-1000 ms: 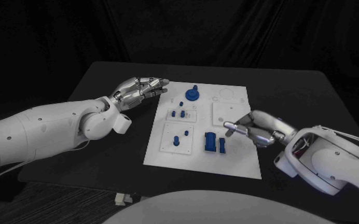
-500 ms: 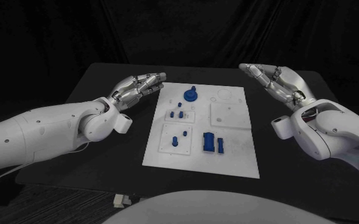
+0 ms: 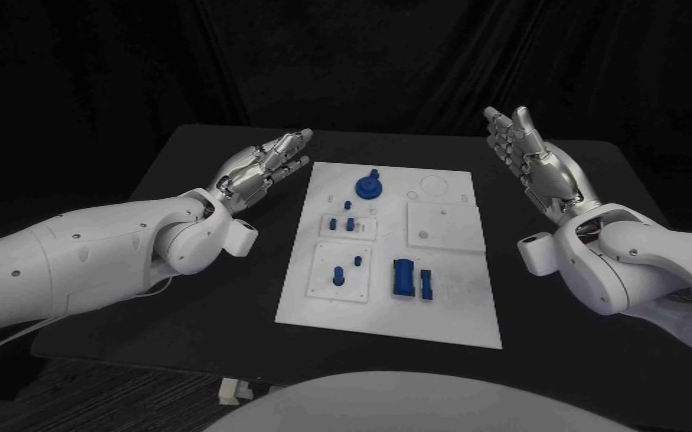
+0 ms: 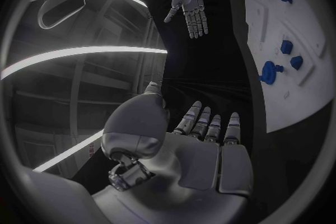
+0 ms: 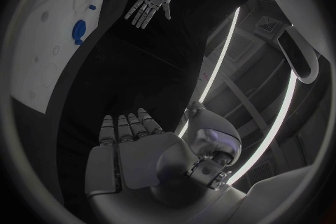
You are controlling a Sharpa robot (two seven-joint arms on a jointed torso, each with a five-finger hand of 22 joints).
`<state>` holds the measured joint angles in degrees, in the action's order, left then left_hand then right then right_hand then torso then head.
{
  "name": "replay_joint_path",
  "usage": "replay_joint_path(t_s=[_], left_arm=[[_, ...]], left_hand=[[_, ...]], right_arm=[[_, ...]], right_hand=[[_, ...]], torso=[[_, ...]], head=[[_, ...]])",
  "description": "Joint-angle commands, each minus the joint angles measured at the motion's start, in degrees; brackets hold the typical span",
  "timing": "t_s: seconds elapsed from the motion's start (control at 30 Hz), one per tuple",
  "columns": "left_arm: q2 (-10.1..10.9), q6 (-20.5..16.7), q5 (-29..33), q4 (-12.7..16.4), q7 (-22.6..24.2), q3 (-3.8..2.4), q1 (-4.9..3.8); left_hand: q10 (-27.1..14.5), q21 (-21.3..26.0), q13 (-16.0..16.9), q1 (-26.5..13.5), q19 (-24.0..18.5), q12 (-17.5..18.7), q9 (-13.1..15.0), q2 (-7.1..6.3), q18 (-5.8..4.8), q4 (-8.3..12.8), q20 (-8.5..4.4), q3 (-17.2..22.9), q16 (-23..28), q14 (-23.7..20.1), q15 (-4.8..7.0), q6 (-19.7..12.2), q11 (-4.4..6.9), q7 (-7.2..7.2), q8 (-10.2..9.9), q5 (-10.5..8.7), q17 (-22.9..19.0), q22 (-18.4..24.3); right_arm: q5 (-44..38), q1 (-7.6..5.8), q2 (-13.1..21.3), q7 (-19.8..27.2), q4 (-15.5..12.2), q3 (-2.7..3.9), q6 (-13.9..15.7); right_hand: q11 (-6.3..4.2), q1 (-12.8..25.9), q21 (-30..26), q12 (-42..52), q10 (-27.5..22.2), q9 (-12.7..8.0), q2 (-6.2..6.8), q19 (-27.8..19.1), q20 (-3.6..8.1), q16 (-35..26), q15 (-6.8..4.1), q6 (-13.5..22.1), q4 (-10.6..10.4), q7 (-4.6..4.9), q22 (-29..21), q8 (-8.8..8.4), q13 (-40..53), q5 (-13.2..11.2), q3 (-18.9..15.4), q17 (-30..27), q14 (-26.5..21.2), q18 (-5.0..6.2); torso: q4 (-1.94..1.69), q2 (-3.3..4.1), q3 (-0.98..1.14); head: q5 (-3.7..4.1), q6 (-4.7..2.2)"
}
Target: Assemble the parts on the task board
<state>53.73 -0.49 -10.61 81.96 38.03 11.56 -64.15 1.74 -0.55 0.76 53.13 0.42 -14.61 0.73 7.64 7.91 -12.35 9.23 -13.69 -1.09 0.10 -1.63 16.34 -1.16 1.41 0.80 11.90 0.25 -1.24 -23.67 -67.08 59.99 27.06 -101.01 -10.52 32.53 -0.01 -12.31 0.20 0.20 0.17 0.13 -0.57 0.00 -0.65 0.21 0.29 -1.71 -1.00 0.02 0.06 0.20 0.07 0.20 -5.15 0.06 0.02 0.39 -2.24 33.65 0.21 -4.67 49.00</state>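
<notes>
The white task board [image 3: 447, 302] lies in the middle of the black table. Blue parts sit on it: a round knobbed piece [image 3: 371, 185] at the far end, small pegs [image 3: 342, 221] below it, two pegs [image 3: 340, 273] in a square plate, and two blocks [image 3: 413, 279] near the front. My left hand [image 3: 264, 169] hovers left of the board, fingers straight and apart, holding nothing. My right hand [image 3: 531, 160] is raised right of the board, fingers extended, empty. The left wrist view shows the board [image 4: 302, 95] and the right hand [image 4: 190, 10]; the right wrist view shows the left hand [image 5: 148, 6].
The black table [image 3: 188, 292] has bare surface on both sides of the board. Black curtains hang behind the table. A white plate and the two blue blocks occupy the board's right half.
My right hand has left the board's right edge, where it was curled, and moved to an open pose beside the board's far right. The left hand straightened its fingers slightly.
</notes>
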Motion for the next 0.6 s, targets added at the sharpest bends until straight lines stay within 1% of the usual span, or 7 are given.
replay_joint_path(t_s=[0.03,0.23,0.27,0.47,0.5,0.57,0.6], left_arm=[[-0.73,-4.28,1.16,0.76,-0.5,-0.71,0.26],[-2.6,-13.13,3.29,2.39,-2.24,-3.15,1.1],[-2.98,-14.94,3.72,2.72,-2.59,-3.65,1.27],[-5.29,-25.85,6.34,4.73,-4.74,-6.66,2.31],[-5.85,-28.53,6.98,5.22,-5.27,-7.4,2.56],[-6.58,-31.99,7.81,5.86,-5.95,-8.35,2.89],[-6.92,-33.57,8.19,6.15,-6.26,-8.79,3.04]], left_hand=[[-1.74,0.55,-0.76,-16.94,-0.42,4.64,-0.73,-2.44,-2.36,3.95,-2.87,4.35,1.09,-0.1,1.63,-5.19,1.16,-1.41,-0.8,-3.81,-0.25,1.24],[-1.74,0.55,-0.76,-24.74,-0.42,6.79,-0.73,-3.55,-2.99,5.86,-4.11,6.26,1.09,-0.1,1.63,-7.59,1.16,-1.41,-0.8,-5.55,-0.25,1.24],[-1.74,0.55,-0.76,-25.84,-0.42,7.09,-0.73,-7.64,-2.99,6.13,-4.39,6.54,1.09,-0.1,1.63,-7.92,1.16,-1.41,-0.8,-5.81,-0.25,1.24],[-1.74,0.55,-0.76,-31.44,-0.42,8.64,-0.73,-7.64,-3.62,7.51,-5.19,7.91,1.09,-0.1,1.63,-9.65,1.16,-1.41,-0.8,-7.07,-0.25,1.24],[-1.74,0.55,-0.76,-32.83,-0.42,9.04,-0.73,-7.64,-7.91,7.84,-9.23,8.24,1.09,-0.1,1.63,-10.12,1.16,-1.41,-0.8,-7.37,-0.25,1.24],[-1.74,0.55,-0.76,-34.39,-0.42,9.44,-0.73,-7.64,-7.91,8.23,-9.23,8.63,1.09,-0.1,1.63,-10.56,1.16,-1.41,-0.8,-7.72,-0.25,1.24],[-1.74,0.55,-0.76,-35.11,-0.42,9.68,-0.73,-7.64,-7.91,12.35,-9.23,8.8,1.09,-0.1,1.63,-10.76,1.16,-1.41,-0.8,-7.88,-0.25,1.24]], right_arm=[[4.21,0.92,-1.73,0.43,1.34,1.05,2.39],[12.93,3.61,-7.81,1.46,5.7,5.3,6.51],[14.43,4.07,-8.85,1.64,6.45,6.03,7.22],[21.12,6.13,-13.52,2.43,9.79,9.28,10.38],[22.12,6.44,-14.22,2.55,10.29,9.77,10.85],[23.08,6.73,-14.88,2.66,10.76,10.24,11.31],[23.39,6.83,-15.1,2.7,10.92,10.39,11.45]], right_hand=[[0.01,4.65,-0.2,-0.2,-0.17,-0.13,0.57,0.0,0.65,-0.21,-0.29,1.71,1.0,-0.02,-0.06,-0.2,-0.07,-0.2,5.15,-0.06,-0.02,-0.39],[0.01,12.31,-0.2,-0.2,-0.17,-0.13,0.57,0.0,0.65,-0.21,-0.29,1.71,1.0,-0.02,-0.06,-0.2,-0.07,-0.2,5.15,-0.06,-0.02,-0.39],[0.01,12.31,-0.2,-0.2,-0.17,-0.13,0.57,0.0,0.65,-0.21,-0.29,1.71,1.0,-0.02,-0.06,-0.2,-0.07,-0.2,5.15,-0.06,-0.02,-0.39],[0.01,12.31,-0.2,-0.2,-0.17,-0.13,0.57,0.0,0.65,-0.21,-0.29,1.71,1.0,-0.02,-0.06,-0.2,-0.07,-0.2,5.15,-0.06,-0.02,-0.39],[0.01,12.31,-0.2,-0.2,-0.17,-0.13,0.57,0.0,0.65,-0.21,-0.29,1.71,1.0,-0.02,-0.06,-0.2,-0.07,-0.2,5.15,-0.06,-0.02,-0.39],[0.01,12.31,-0.2,-0.2,-0.17,-0.13,0.57,0.0,0.65,-0.21,-0.29,1.71,1.0,-0.02,-0.06,-0.2,-0.07,-0.2,5.15,-0.06,-0.02,-0.39],[0.01,12.31,-0.2,-0.2,-0.17,-0.13,0.57,0.0,0.65,-0.21,-0.29,1.71,1.0,-0.02,-0.06,-0.2,-0.07,-0.2,5.15,-0.06,-0.02,-0.39]], torso=[[0.3,-0.33,-0.04],[0.96,-1.06,-0.1],[1.09,-1.2,-0.11],[1.78,-1.96,-0.17],[1.9,-2.1,-0.18],[2.03,-2.24,-0.2],[2.09,-2.3,-0.2]], head=[[0.53,-1.65],[1.94,-6.07],[2.22,-6.96],[3.69,-11.56],[3.95,-12.38],[4.24,-13.27],[4.35,-13.63]])
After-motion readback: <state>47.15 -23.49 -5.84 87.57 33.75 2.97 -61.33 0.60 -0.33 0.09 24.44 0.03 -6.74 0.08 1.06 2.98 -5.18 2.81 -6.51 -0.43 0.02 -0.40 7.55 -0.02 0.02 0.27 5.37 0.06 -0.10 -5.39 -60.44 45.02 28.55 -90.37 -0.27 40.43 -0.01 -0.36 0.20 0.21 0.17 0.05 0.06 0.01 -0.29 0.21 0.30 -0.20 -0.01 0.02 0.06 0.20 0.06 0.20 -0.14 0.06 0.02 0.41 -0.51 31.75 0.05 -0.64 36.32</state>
